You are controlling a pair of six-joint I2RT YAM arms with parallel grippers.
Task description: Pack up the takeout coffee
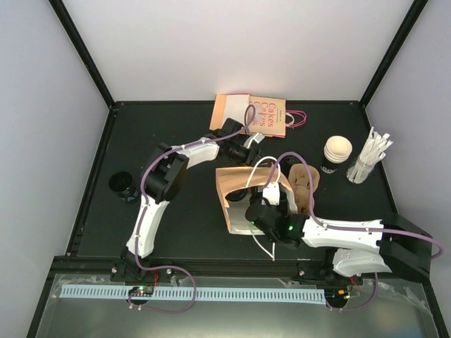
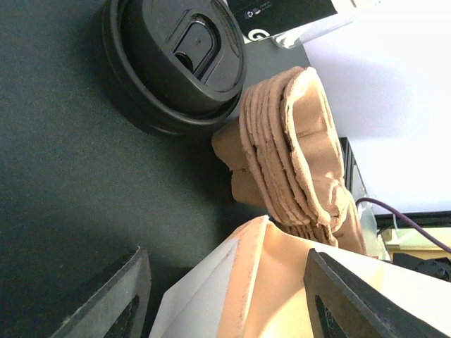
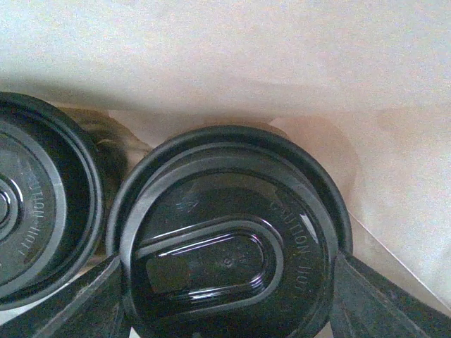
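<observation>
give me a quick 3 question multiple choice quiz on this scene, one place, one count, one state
1. Where is the right gripper? A inside the open brown paper bag B parked at its own base C raised clear of everything
2. How many round black plastic lids show in the right wrist view? A one B two C three
3. The stacked black paper cups beside the white wrapped straws are: A lidded B unlidded C tipped over
A, bag walls surround its fingers; B, one on the black takeout cup between them, another left of it; B, cream insides show.
</observation>
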